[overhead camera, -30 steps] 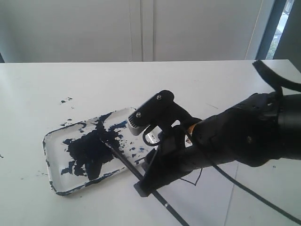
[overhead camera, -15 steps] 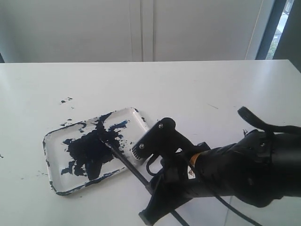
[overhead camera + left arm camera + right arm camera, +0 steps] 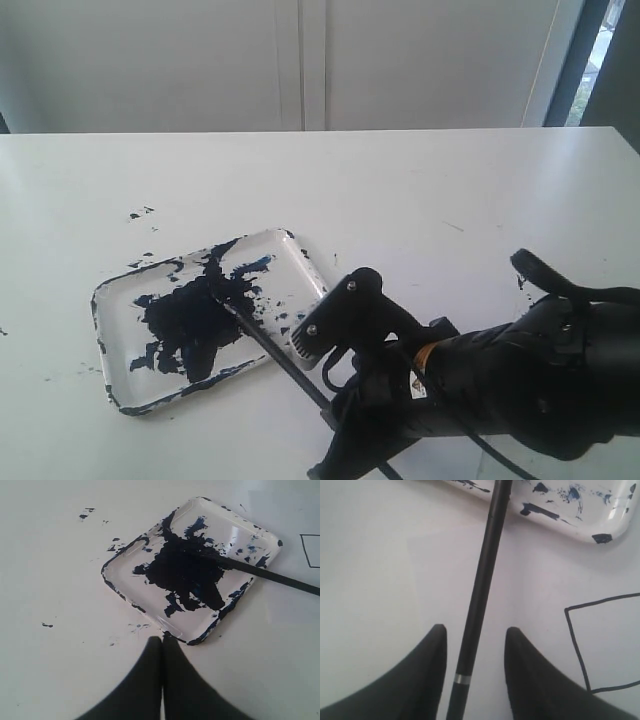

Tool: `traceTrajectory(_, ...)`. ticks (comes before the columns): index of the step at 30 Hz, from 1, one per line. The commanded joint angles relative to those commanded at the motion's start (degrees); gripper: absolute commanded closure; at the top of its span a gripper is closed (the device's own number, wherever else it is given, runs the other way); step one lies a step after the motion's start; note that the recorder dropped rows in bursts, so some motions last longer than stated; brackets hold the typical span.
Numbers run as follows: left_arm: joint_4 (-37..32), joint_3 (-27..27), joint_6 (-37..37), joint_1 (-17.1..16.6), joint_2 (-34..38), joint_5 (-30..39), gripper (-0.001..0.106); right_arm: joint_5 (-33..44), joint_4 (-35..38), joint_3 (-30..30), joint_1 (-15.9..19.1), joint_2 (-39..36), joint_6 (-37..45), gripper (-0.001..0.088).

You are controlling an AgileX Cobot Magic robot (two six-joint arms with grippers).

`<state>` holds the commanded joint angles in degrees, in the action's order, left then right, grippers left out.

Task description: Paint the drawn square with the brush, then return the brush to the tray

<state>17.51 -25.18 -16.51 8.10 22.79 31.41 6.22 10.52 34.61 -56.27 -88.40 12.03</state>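
Brush: lying slantwise, dark tip in the paint blotch inside the tray, handle running over the tray's rim and out onto the table. My right gripper: low over the handle, jaws wide apart, one finger each side of the shaft, a gap showing on both sides, so nothing gripped. The silver band on the handle sits between my fingers. My left gripper: jaws pressed together, empty, held high above the table, well back from the tray. Drawn square: just beside my right fingers, outline only, inside plain white, no paint on it. Judgement: task barely begun. Pick-up not yet made; left to do are closing on the handle, lifting, filling the square, and laying the brush back in the tray
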Motion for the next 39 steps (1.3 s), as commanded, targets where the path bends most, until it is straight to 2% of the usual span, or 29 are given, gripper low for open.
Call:
traceTrajectory(14, 0.0, 0.0, 0.0, 0.0, 0.0, 0.1, 0.105, -1.6, 0.0, 0.0, 0.0, -5.7, 0.0, 0.0514)
traceTrajectory(16, 0.0, 0.0, 0.0, 0.0, 0.0, 0.1, 0.105, -1.6, 0.0, 0.0, 0.0, -5.8, 0.0, 0.0567)
traceTrajectory(19, 0.0, 0.0, 0.0, 0.0, 0.0, 0.1, 0.105, -1.6, 0.0, 0.0, 0.0, -5.8, 0.0, 0.0708)
traceTrajectory(26, 0.0, 0.0, 0.0, 0.0, 0.0, 0.1, 0.105, -1.5, 0.0, 0.0, 0.0, -5.8, -0.6, 0.0869)
traceTrajectory(32, 0.0, 0.0, 0.0, 0.0, 0.0, 0.1, 0.105, -1.1, 0.1, 0.0, 0.0, -4.2, -3.4, 0.0868)
traceTrajectory(39, 0.0, 0.0, 0.0, 0.0, 0.0, 0.1, 0.105, 3.9, 0.1, 0.2, 0.0, 3.3, -3.4, 0.0868)
